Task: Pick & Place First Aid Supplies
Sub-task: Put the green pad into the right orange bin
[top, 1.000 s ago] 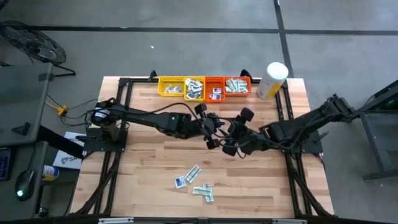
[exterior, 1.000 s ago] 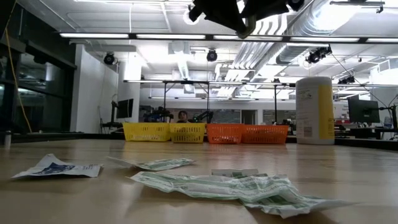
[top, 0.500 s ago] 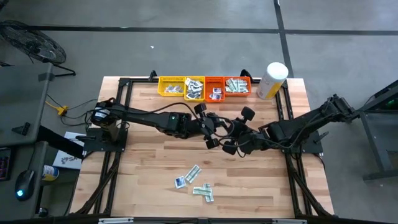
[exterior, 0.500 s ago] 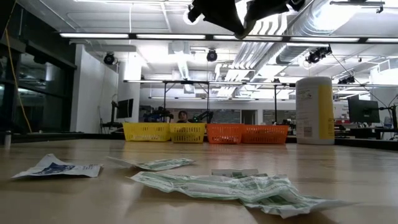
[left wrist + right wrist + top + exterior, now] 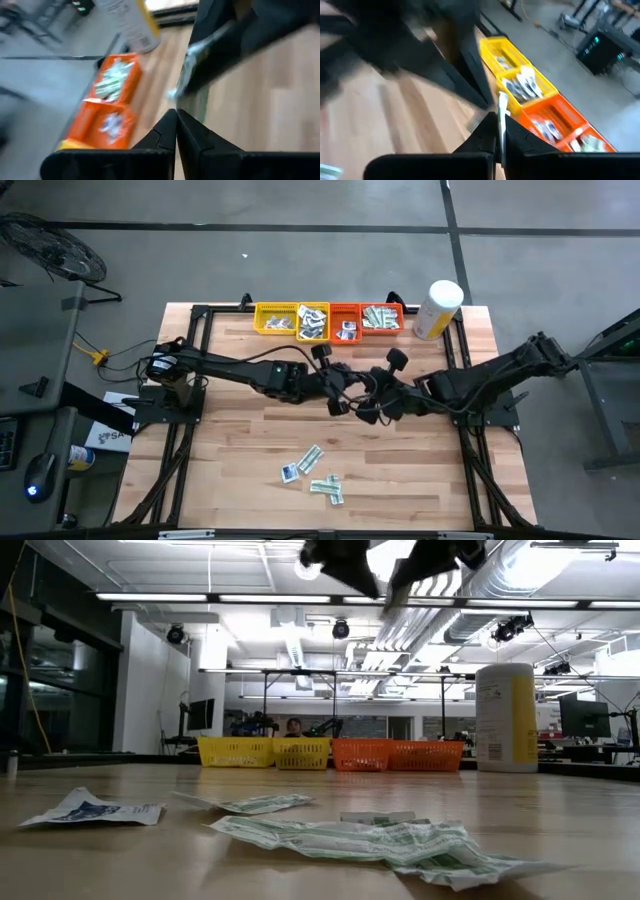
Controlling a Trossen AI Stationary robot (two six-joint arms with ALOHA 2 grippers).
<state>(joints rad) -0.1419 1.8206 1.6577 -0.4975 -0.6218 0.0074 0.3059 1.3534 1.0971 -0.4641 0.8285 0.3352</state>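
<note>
Found the right gripper [image 5: 497, 117] clamped on a narrow white packet [image 5: 502, 102], the strip standing on edge between its two dark fingers and pointing toward the tray row [image 5: 540, 107]. Saw the same packet [image 5: 189, 62] from the left wrist as a pale white-and-green sliver lying along the right arm's dark finger. Found the left gripper [image 5: 176, 114] closed too, tips pressed together. Could not tell whether those tips also pinched the packet's near end.

From above, placed both grippers nose to nose over the table [image 5: 230, 450], just in front of the tray row [image 5: 330, 320]: left gripper [image 5: 350, 387] under the row's orange half, right gripper [image 5: 370, 393] touching or almost touching it on the side nearer the canister [image 5: 437, 308]. Could not make out the held packet itself from above. Noted both raised clear of the wood in the low view, showing only as dark shapes at the upper edge, high above the tray row [image 5: 330, 753].

Counted two yellow and two orange trays in that row, each with packets inside. Noted the canister standing upright just beside the row's orange end. Saw loose packets [image 5: 322, 480] well in front of the tray row, lying flat in a small cluster, white-and-green strips [image 5: 350, 835] crumpled together, with a blue-centred square [image 5: 289, 473] beside them.
</note>
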